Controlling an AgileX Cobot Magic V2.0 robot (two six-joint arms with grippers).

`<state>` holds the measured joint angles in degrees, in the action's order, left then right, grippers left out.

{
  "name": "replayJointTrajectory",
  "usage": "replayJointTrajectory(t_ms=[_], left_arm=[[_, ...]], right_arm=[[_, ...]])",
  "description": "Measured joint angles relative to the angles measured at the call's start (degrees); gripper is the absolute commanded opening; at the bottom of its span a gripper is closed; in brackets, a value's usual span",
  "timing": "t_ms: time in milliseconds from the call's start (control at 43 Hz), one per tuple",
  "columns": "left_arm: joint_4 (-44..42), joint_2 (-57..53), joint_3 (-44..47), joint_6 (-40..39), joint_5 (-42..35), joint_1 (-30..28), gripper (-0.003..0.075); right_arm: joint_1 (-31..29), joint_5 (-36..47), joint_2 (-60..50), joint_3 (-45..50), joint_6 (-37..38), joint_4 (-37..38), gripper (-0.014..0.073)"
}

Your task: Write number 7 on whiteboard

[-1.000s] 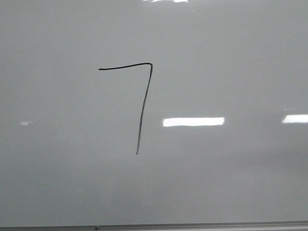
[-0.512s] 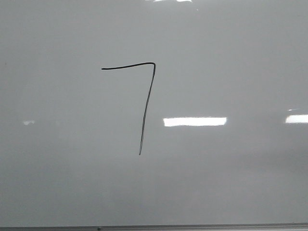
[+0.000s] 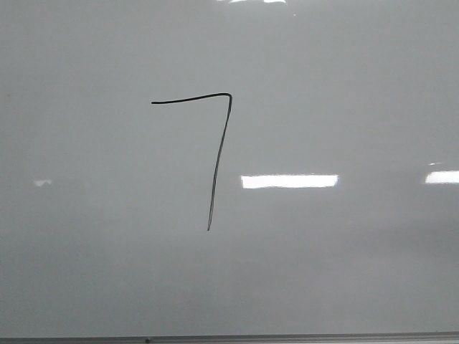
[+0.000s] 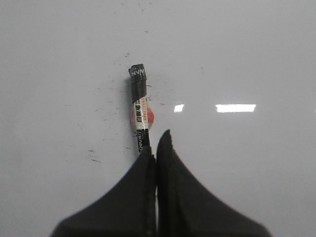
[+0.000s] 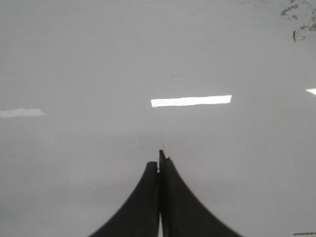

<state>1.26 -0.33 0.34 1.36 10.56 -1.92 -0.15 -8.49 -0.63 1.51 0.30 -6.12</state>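
Note:
The number 7 (image 3: 217,165) is a thin black line on the whiteboard (image 3: 344,258), left of centre in the front view, with a top stroke and a long slanted downstroke. Neither gripper shows in the front view. In the left wrist view my left gripper (image 4: 157,141) is shut on nothing, near a black marker (image 4: 140,103) with a white and orange label. The marker is past the fingertips, on the pale board surface (image 4: 256,59). My right gripper (image 5: 160,158) is shut with nothing between its jaws, over the bare board surface (image 5: 74,59).
The board's thin grey bottom edge (image 3: 287,336) runs along the bottom of the front view. Bright light reflections (image 3: 289,181) lie right of the 7. Small black specks (image 4: 94,158) show near the marker, and dark smudges (image 5: 296,22) at one corner of the right wrist view.
The 7 sits a few pixels further right in the front view than one second ago. Its shape is the same, and nothing differs from half a second ago.

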Motion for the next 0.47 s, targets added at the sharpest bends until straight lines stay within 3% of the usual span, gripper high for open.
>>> replayJointTrajectory(t_ms=[465], left_arm=[[0.0, 0.0, 0.0, 0.0, 0.0, 0.0, -0.0020]], right_arm=[[0.0, 0.0, 0.0, 0.0, 0.0, 0.0, -0.0061]])
